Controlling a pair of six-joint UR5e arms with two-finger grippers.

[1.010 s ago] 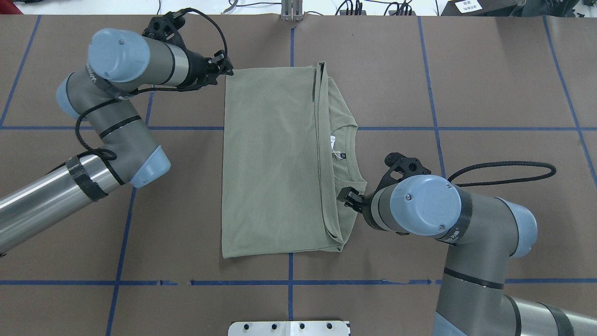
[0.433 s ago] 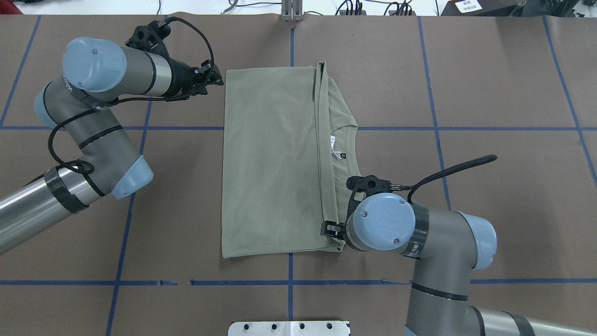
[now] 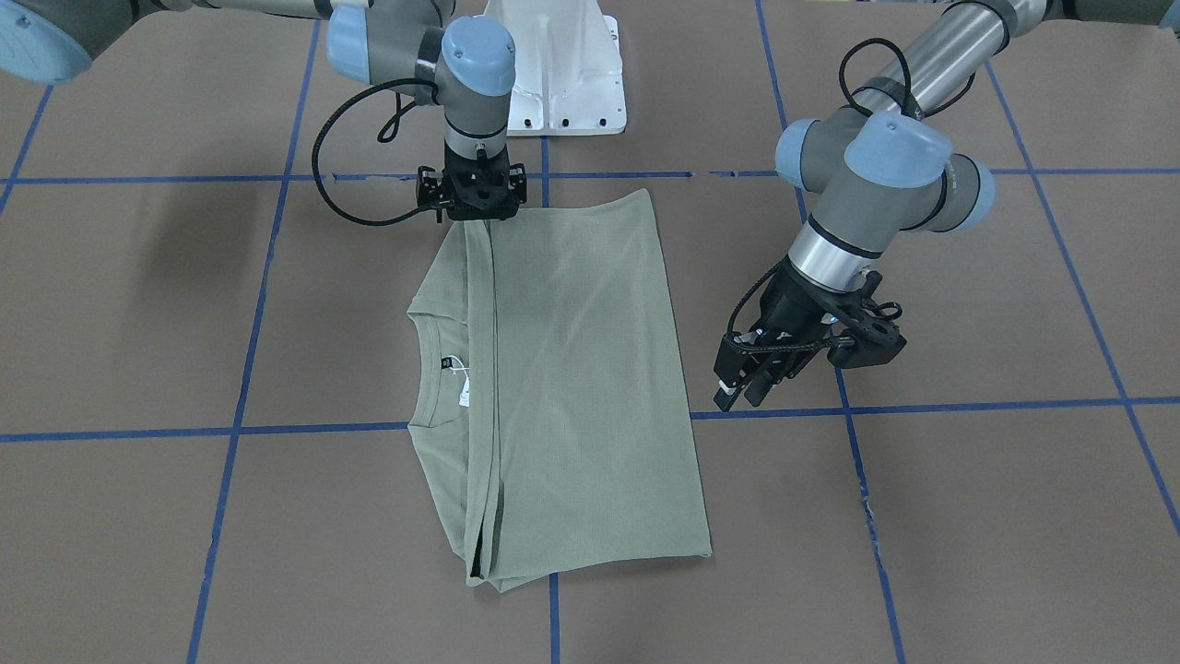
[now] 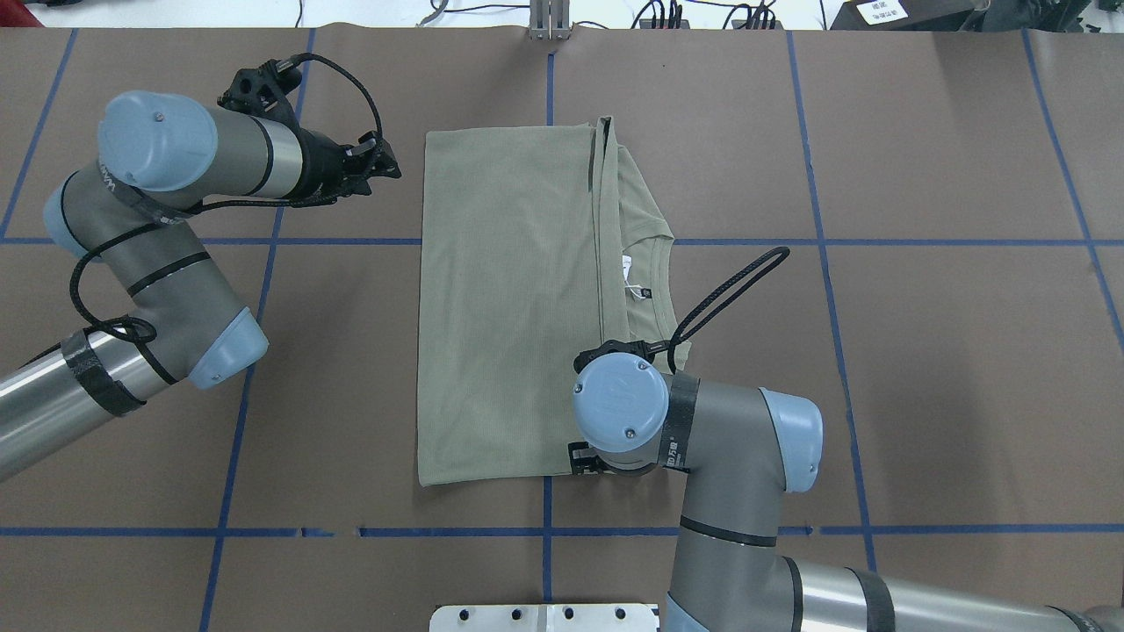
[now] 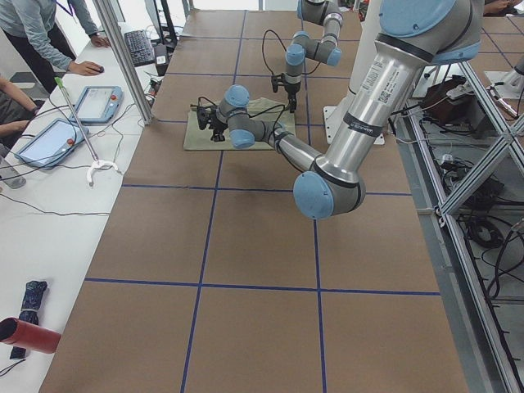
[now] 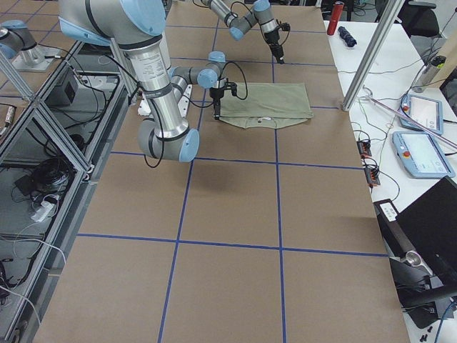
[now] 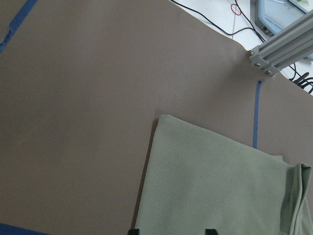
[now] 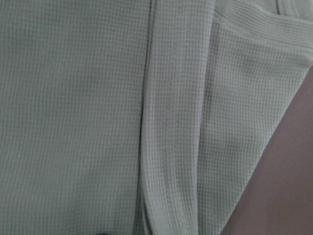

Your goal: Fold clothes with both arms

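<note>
The sage-green knit shirt (image 4: 509,307) lies part-folded in the middle of the brown, blue-taped worktop (image 4: 922,351). The right arm's black pincer (image 3: 472,217) sits at its robot-side corner, grip hidden, and the left black pincer (image 3: 740,397) hangs open and empty off the far corner. Next, I judge, the right pincer alone must pinch the shirt's near edge; a white side desk (image 5: 49,205) stands alongside.

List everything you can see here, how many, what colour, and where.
Shirt: one, sage green, folded, table centre.
Hang tag: one, white, at neckline.
Neck label: one, black, beside tag.
Table: one, brown, blue tape grid.
Base block: one, white, robot's table edge.
Control tablets: two, grey, side bench.
Arms: two, silver-grey, flanking the shirt.
Left gripper: one, black, open, off shirt's far corner.
Right gripper: one, black, over shirt's near edge.
</note>
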